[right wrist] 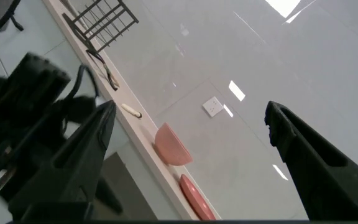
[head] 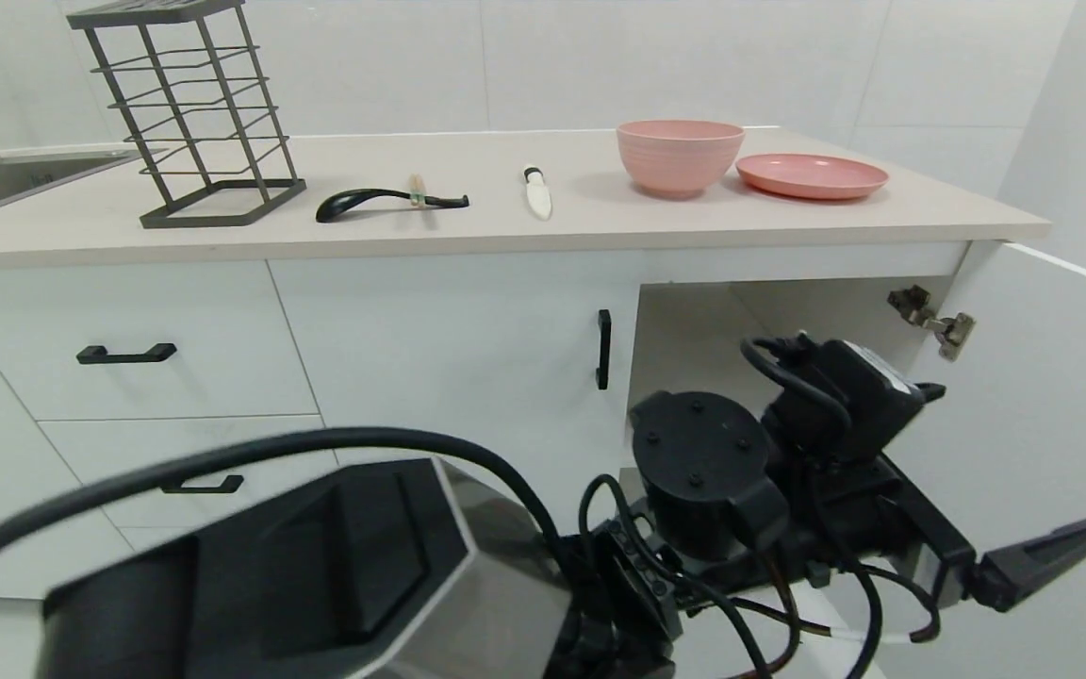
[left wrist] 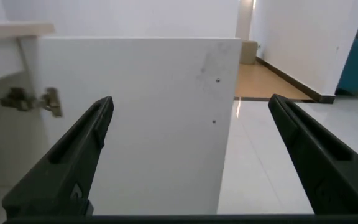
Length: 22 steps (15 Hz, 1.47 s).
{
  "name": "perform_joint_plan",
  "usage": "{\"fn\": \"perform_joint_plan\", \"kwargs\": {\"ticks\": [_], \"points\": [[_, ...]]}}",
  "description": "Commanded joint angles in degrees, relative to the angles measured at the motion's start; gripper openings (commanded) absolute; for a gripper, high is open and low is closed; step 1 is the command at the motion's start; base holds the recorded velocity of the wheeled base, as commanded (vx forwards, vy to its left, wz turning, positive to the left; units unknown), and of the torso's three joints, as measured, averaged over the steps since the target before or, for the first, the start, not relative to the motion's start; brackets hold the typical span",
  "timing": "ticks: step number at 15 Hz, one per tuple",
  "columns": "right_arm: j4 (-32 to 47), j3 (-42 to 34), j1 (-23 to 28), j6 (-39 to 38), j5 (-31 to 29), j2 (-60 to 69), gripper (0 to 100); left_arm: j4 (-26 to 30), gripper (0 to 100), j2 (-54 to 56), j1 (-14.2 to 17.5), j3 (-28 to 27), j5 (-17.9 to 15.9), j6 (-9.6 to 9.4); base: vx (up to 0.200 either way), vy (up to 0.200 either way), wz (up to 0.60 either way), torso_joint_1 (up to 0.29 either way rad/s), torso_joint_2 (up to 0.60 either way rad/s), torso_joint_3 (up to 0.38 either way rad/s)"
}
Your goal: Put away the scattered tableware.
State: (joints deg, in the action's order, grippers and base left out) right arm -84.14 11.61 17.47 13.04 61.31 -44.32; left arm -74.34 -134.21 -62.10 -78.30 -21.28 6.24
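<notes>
On the beige counter (head: 505,222) lie a black spoon (head: 359,201), a thin stick-like utensil (head: 419,191) across its handle, and a white-handled knife (head: 536,191). A pink bowl (head: 680,156) stands beside a pink plate (head: 812,175) at the right. My left gripper (left wrist: 190,99) hangs low in front of the open cabinet, open and empty, facing the swung-out door (left wrist: 154,118); one finger (head: 1043,554) shows in the head view. My right gripper (right wrist: 190,109) is open and empty, low down, looking up at the pink bowl (right wrist: 169,146) and the knife (right wrist: 129,111).
A black wire dish rack (head: 194,113) stands on the left of the counter, with a sink (head: 6,179) and tap beyond it. Below are drawers with black handles (head: 125,355). The cabinet door (head: 1052,415) stands open at the right, its hinge (head: 929,321) exposed.
</notes>
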Motion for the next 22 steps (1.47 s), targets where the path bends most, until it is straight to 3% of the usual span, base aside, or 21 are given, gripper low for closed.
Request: {"fn": "perform_joint_plan", "kwargs": {"ticks": [1,4,8,9,10,12,13,14,15,16,17,20,21,22], "points": [[0.2,-3.0,-1.0,0.1,0.0,0.7,100,-0.3,100,15.9,6.6,12.6,0.3,-0.27,0.0,0.0,0.0,0.0,0.0,0.0],[1.3,-9.1,-4.9,1.7,0.5,0.6,100,-0.5,100,29.8,13.4,23.4,0.5,-1.85,0.0,0.0,0.0,0.0,0.0,0.0],[9.3,-11.5,-9.2,2.2,0.4,5.0,100,0.4,100,49.3,22.2,39.4,0.4,-3.96,0.0,0.0,0.0,0.0,0.0,0.0],[10.0,-11.5,-9.4,2.2,0.4,5.7,100,0.4,100,50.4,22.8,40.4,0.4,-4.04,0.0,0.0,0.0,0.0,0.0,0.0],[16.9,-11.5,-10.3,2.3,0.4,11.8,100,0.8,100,59.5,29.1,49.5,0.4,-4.31,0.0,0.0,0.0,0.0,0.0,0.0],[25.5,-11.4,-11.1,2.4,0.4,18.7,100,1.8,100,68.1,35.4,58.2,0.5,-4.31,0.0,0.0,0.0,0.0,0.0,0.0],[31.2,-11.3,-11.8,2.4,0.5,23.1,100,3.8,100,74.2,40.6,63.3,0.5,-4.31,0.0,0.0,0.0,0.0,0.0,0.0],[34.5,-11.4,-12.3,2.5,0.5,25.8,100,5.8,100,78.0,43.6,65.7,0.5,-4.31,0.0,0.0,0.0,0.0,0.0,0.0],[41.8,-11.4,-13.0,3.5,0.5,31.3,100,11.7,100,87.4,49.3,70.0,0.3,-4.22,0.0,0.0,0.0,0.0,0.0,0.0],[44.4,-11.4,-13.4,3.5,0.5,33.3,100,14.4,100,90.9,50.5,70.8,-0.2,-4.13,0.0,0.0,0.0,0.0,0.0,0.0],[52.1,-11.6,-14.0,3.9,0.4,38.4,100,24.2,100,100.9,51.6,71.5,-0.2,-4.22,0.0,0.0,0.0,0.0,0.0,0.0],[57.1,-11.6,-14.1,4.8,0.0,39.6,100,52.3,100,122.5,52.6,70.8,-0.2,-4.22,0.0,0.0,0.0,0.0,0.0,0.0],[59.2,-11.6,-14.1,4.7,-0.9,39.6,100,59.1,100,127.9,55.3,70.7,-0.2,-4.22,0.0,0.0,0.0,0.0,0.0,0.0],[61.8,-11.6,-14.1,4.6,-4.0,39.6,100,61.2,100,129.1,56.5,71.7,0.5,-4.66,0.0,0.0,0.0,0.0,0.0,0.0]]}}
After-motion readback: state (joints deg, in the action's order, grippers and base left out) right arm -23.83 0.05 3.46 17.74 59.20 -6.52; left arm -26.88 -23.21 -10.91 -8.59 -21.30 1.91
